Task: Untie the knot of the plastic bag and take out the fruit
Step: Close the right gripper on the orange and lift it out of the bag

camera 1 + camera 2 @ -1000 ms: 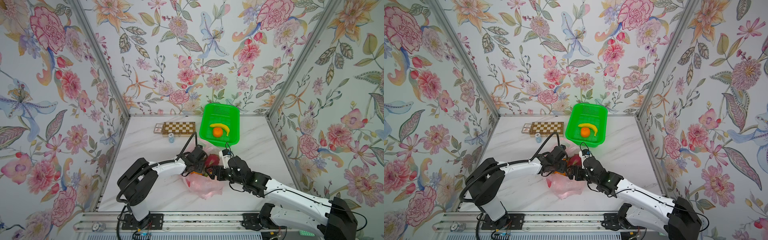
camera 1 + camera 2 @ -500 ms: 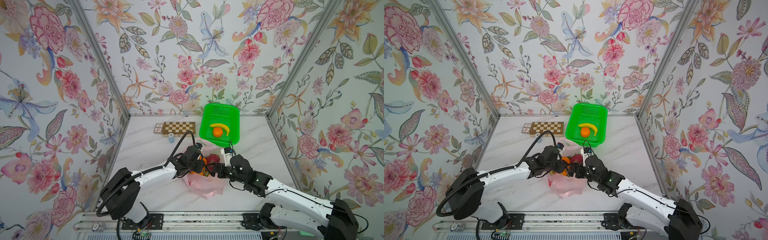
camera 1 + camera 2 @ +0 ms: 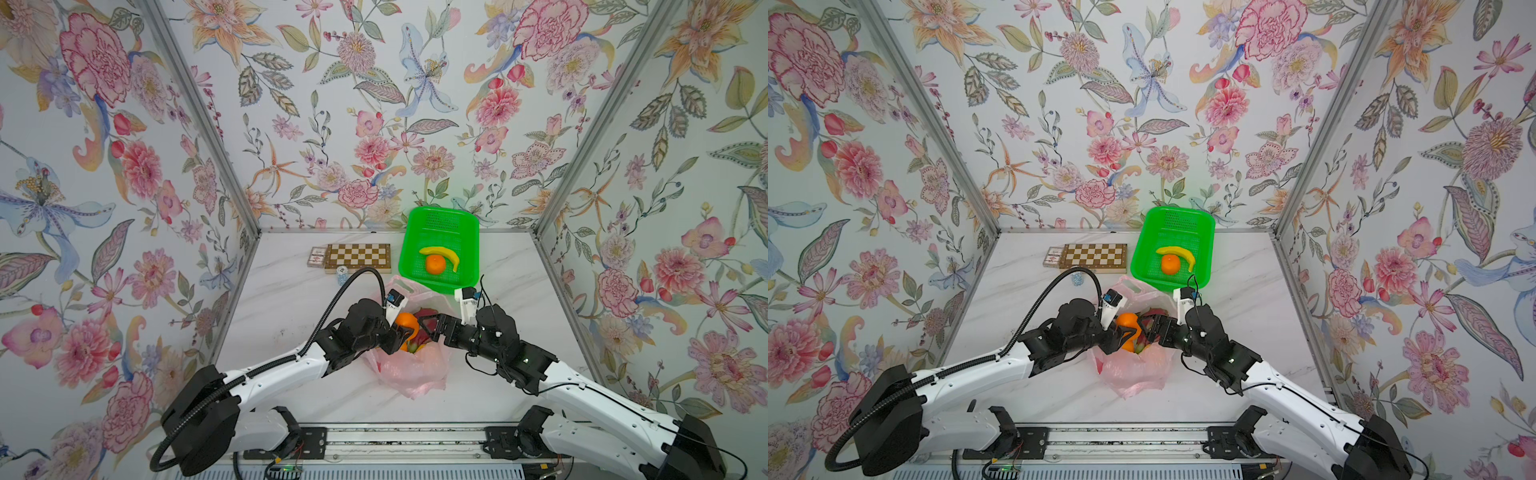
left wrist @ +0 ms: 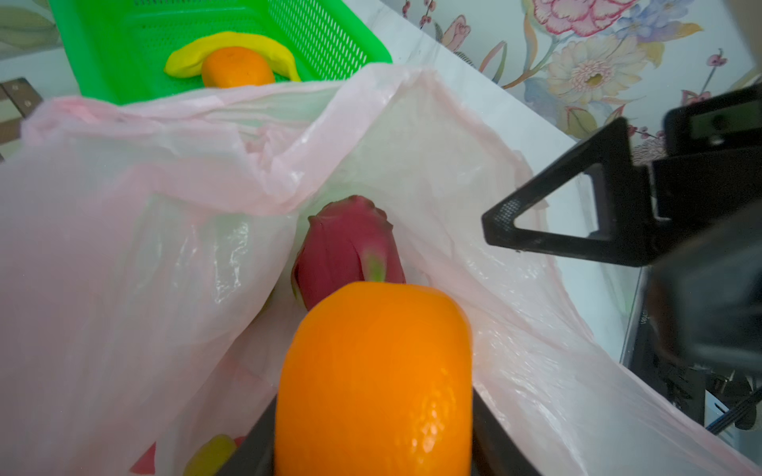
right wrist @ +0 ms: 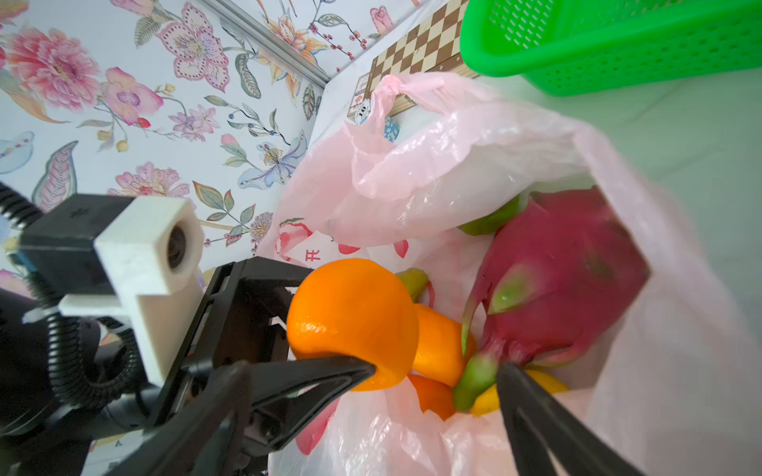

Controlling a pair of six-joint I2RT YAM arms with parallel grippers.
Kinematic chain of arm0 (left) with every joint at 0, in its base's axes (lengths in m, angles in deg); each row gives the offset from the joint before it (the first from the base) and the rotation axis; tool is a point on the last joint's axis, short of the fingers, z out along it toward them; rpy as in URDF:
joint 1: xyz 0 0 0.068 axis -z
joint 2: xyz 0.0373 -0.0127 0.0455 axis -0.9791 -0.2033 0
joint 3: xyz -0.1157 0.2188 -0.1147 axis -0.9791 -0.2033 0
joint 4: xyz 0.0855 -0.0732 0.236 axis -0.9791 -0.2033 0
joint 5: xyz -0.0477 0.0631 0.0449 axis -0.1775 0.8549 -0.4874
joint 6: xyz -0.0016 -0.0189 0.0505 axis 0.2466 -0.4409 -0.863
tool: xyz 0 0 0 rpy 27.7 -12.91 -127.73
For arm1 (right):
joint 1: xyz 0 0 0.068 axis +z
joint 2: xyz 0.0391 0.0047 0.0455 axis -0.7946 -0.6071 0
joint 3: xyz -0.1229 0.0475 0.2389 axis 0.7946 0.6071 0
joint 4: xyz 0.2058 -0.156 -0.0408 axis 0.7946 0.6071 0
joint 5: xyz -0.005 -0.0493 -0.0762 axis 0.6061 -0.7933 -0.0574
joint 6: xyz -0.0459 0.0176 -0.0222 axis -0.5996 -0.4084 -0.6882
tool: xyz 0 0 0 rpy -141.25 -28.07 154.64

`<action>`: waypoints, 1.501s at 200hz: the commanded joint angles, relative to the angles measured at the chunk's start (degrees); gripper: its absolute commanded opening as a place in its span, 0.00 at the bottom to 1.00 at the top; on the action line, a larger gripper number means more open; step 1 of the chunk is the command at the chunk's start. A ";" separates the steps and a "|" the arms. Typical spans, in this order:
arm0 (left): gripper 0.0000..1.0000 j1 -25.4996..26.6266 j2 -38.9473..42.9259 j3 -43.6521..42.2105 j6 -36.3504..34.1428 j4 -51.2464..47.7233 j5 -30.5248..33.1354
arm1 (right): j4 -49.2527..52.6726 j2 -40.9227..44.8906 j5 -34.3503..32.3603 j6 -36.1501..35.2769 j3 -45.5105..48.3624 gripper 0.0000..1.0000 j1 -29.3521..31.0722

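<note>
— What is the left pincer (image 3: 405, 332) doing?

— It is clenching an orange (image 3: 406, 322) between its jaws and holding it over the gaping mouth of the plastic bag (image 3: 411, 370) (in the left wrist view the fruit is filling the whole gap between the black fingers (image 4: 499, 449)).

— And the right pincer (image 3: 427, 328)?

— Its jaws are standing wide apart and gripping nothing. It is hovering over the bag's rim on the right arm's side, facing the left pincer across the opening. One finger is sitting just beside the green tip of the dragon fruit (image 5: 556, 268); I cannot tell whether it is touching.

— Where is the bag lying?

— It is slumping on the marble desk (image 3: 291, 291) between the two arms, just in front of the green basket (image 3: 440, 220). One handle strip (image 5: 396, 88) is trailing loose toward the chessboard (image 3: 357, 257).

— What is sitting inside it?

— The dragon fruit, further oranges (image 5: 437, 346) under the held one, a yellow citrus (image 5: 548, 383) at the bottom and a green fruit (image 5: 490, 222) peeking from under a pink fold.

— And the basket?

— A banana (image 3: 440, 252) is curling around a lone orange (image 3: 435, 264), the two touching.
</note>
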 commanded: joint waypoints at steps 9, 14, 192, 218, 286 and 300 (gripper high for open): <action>0.42 -0.49 5.10 -3.14 -7.68 10.88 -4.63 | -5.27 2.27 3.91 1.40 1.81 0.94 -1.25; 0.42 -0.44 5.53 -3.52 -8.57 11.80 -5.18 | -6.13 2.40 4.62 1.40 1.93 0.95 -1.36; 0.54 -0.50 8.30 -4.88 -19.38 18.10 -15.99 | -14.95 -5.52 14.13 0.57 -1.22 0.74 2.32; 0.58 -0.48 8.22 -4.66 -18.79 18.05 -15.16 | -15.89 -5.49 13.78 0.52 -0.98 0.62 2.50; 0.86 -0.44 10.62 -0.62 -15.37 9.94 -4.18 | -8.63 0.17 6.57 -5.04 -4.49 0.59 -1.73; 0.87 -0.52 10.35 0.27 -14.63 8.38 -1.12 | -7.02 0.75 5.46 -6.56 -6.12 0.58 -4.41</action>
